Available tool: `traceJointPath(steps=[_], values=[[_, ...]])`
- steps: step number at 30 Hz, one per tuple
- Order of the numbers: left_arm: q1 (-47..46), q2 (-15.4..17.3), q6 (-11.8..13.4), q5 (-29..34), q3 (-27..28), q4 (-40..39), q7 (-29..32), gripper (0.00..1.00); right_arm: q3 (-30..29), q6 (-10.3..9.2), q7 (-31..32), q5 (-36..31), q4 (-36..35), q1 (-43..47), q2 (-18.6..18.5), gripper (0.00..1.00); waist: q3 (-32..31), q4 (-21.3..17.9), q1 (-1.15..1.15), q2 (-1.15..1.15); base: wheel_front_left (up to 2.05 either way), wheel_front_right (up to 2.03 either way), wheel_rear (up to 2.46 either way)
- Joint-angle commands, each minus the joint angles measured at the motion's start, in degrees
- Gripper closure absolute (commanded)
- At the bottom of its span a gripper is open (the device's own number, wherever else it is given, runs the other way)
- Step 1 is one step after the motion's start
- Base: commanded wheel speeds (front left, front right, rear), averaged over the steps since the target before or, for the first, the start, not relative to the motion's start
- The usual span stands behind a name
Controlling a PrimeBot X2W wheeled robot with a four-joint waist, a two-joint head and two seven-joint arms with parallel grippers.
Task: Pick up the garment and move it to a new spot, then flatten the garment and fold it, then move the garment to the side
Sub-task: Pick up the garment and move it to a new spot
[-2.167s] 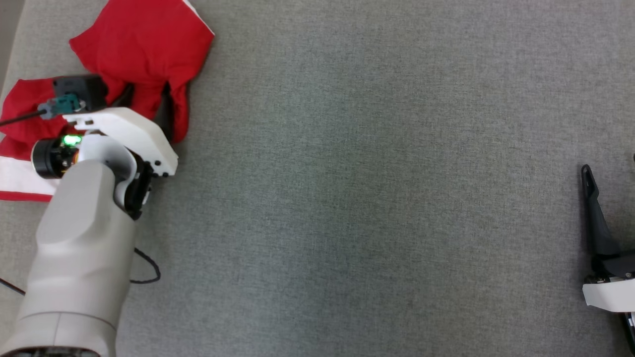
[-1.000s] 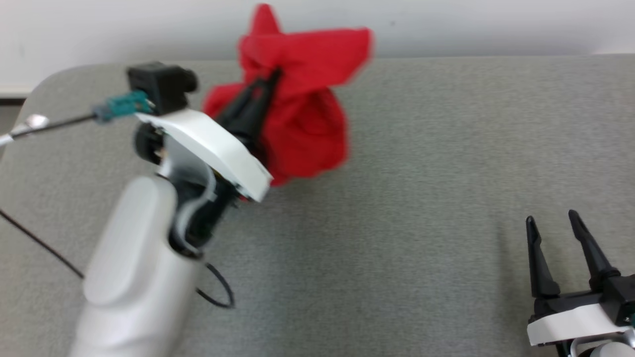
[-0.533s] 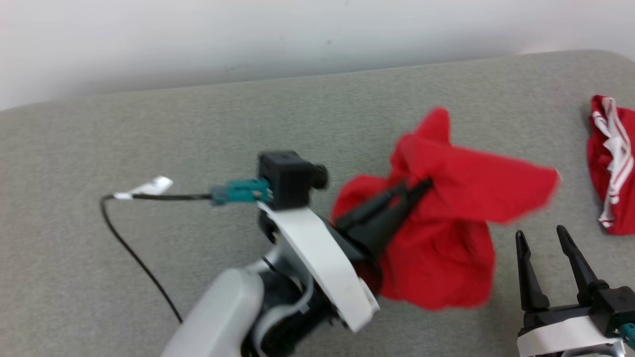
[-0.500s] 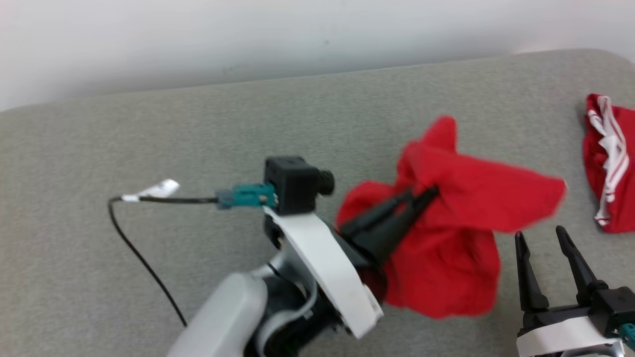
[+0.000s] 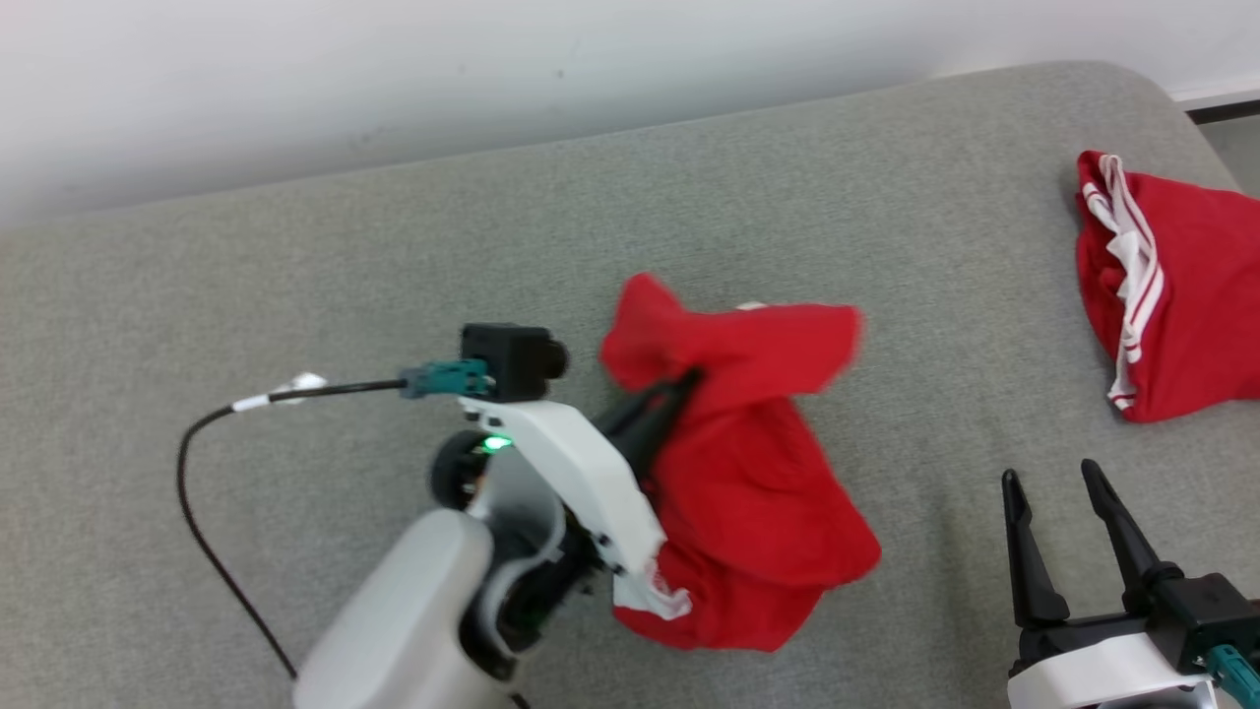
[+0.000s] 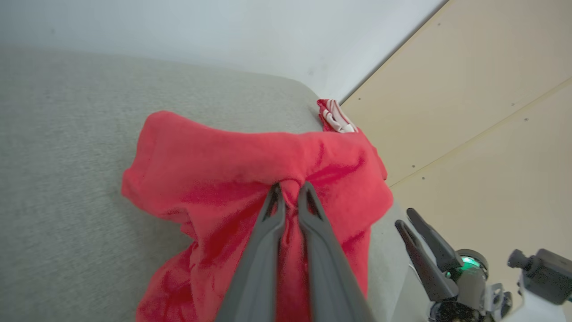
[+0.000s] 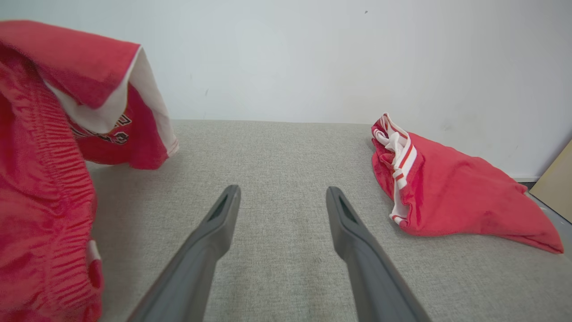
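A red garment [image 5: 748, 473] with white trim hangs bunched over the middle of the grey surface, and my left gripper [image 5: 689, 379] is shut on a fold near its top. The left wrist view shows both dark fingers pinching the red garment [image 6: 250, 165] at my left gripper [image 6: 289, 188]. At the lower right my right gripper [image 5: 1051, 483] stands open above bare fabric, apart from the cloth. In the right wrist view the held garment [image 7: 49, 147] hangs at the left, beside my open right gripper [image 7: 282, 192].
A second red garment [image 5: 1171, 295] with white stripes lies crumpled at the far right edge of the grey padded surface [image 5: 295, 256], also in the right wrist view [image 7: 447, 197]. A black cable [image 5: 197, 512] trails from my left wrist. A pale wall runs behind.
The head camera has swung right, bringing the second garment into view. My left gripper lifted the red garment off the far left of the surface and carried it to the middle, where it now hangs lower.
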Motion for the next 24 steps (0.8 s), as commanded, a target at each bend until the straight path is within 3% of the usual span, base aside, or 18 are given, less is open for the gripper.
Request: traceJointPath(steps=[1, 14, 15, 16, 17, 18, 24], values=[[-1.16, 0.87, 0.22, 1.17, 0.68, 1.64, -0.94, 1.00, 0.21, -0.16, 0.06, 0.70, 0.29, -0.37, 0.13, 0.00, -0.27, -0.44, 0.00, 0.00, 0.00, 0.00, 0.00], [-5.78, 4.80, 2.64, 6.24, 4.62, 27.75, -11.70, 1.00, 0.53, -0.16, 0.07, 0.46, 1.49, 0.09, 0.31, 0.00, -1.68, -1.71, 0.00, 0.00, 0.00, 0.00, 0.00], [-5.92, 5.06, 2.73, 6.66, 4.30, 29.27, -12.25, 0.91, 0.54, -0.16, 0.06, 0.44, 1.57, 0.17, 0.31, 0.00, -1.75, -1.65, 0.00, 0.00, 0.00, 0.00, 0.00], [-6.12, 5.20, 2.81, 6.91, 4.08, 30.65, -12.75, 0.70, 0.46, -0.16, 0.07, 0.42, 1.62, 0.24, 0.32, 0.00, -1.80, -1.55, 0.00, 0.00, 0.00, 0.00, 0.00], [-6.31, 5.28, 2.78, 7.31, 3.90, 31.83, -13.36, 0.45, 0.39, -0.16, 0.07, 0.39, 1.70, 0.31, 0.34, 0.00, -1.87, -1.42, 0.00, 0.00, 0.00, 0.00, 0.00], [-6.46, 5.30, 2.79, 7.67, 3.75, 33.02, -13.72, 0.00, 0.38, -0.16, 0.06, 0.38, 1.78, 0.39, 0.34, 0.00, -1.98, -1.27, 0.00, 0.00, 0.00, 0.00, 0.00], [-7.30, 4.76, 2.06, 8.15, 3.64, 36.88, -17.79, 0.00, 0.22, -0.16, 0.07, 0.05, 1.96, 0.63, 0.38, 0.00, -2.48, -0.18, 0.00, 0.00, 0.00, 0.00, 0.00]])
